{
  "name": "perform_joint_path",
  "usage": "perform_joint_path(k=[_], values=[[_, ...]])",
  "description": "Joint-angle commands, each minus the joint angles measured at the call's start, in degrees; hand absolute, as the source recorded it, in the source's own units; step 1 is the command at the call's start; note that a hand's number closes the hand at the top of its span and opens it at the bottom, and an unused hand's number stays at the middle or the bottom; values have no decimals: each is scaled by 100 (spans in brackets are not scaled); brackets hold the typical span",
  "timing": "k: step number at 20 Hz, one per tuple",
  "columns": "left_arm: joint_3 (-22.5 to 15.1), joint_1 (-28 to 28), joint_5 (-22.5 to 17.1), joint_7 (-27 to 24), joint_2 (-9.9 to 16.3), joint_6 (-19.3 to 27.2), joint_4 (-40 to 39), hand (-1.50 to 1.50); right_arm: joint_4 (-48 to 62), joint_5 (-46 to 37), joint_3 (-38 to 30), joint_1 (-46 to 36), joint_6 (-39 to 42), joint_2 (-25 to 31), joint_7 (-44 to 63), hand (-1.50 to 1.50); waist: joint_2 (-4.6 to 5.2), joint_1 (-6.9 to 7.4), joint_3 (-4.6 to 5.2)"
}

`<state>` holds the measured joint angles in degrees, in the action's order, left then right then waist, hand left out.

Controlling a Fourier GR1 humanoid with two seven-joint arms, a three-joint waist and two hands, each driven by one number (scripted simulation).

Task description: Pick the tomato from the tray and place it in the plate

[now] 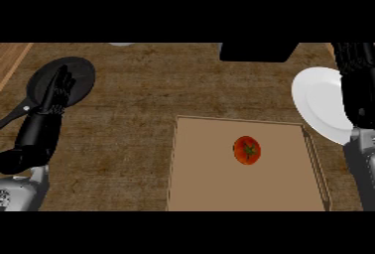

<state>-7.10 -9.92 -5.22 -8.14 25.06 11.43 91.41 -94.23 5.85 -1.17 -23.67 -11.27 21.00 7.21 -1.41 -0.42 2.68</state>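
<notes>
On the wooden counter (132,129), seen steeply from above, the largest item is one flat brown tray (212,188), occupying the lower centre. Next in size is one white plate (319,101), just beyond the tray's upper right corner and partly covered along its right side by the right forearm. One dark round pan (81,72) with a handle lies at the upper left, well apart from the tray. A dark block (258,51) sits at the top edge; its identity cannot be told. The left hand (55,94) rests over the pan, fingers straight and together, holding nothing. The right hand (357,64) shows at the upper right edge as a dark mass above the plate; whether its fingers are spread or curled cannot be told. Smallest is the single red tomato (247,150), green calyx upward, lying on the tray slightly above its centre, untouched by either hand. Judged risks: the round tomato may roll on the flat tray if nudged off-centre during the approach, and the right forearm, so close over the plate, may knock it while descending. Count: one tray, one plate, one pan, one tomato, two hands.
</notes>
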Motion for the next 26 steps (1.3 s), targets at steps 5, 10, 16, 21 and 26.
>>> perform_joint_path(k=[5,10,16,21,26], values=[[-200,826,-760,1245,-696,-111,-984,0,-306,818,-350,-187,1138,312,-1110,150,202,37,-287],[-549,1084,-953,1618,-1202,-97,-1042,0,651,-181,-1080,786,165,413,-2359,-150,201,-31,-300],[-426,954,-939,1941,-1155,-214,-961,0,1043,422,-1280,1385,1113,47,-4079,-150,142,38,-273],[-426,1091,-888,2011,-1219,-262,-932,0,867,-22,-1257,1929,1675,731,-4021,-150,134,19,-269],[-299,1183,-1028,1917,-1046,-462,-934,0,215,-1224,-427,2178,1777,1522,-2934,-150,116,9,-254]])
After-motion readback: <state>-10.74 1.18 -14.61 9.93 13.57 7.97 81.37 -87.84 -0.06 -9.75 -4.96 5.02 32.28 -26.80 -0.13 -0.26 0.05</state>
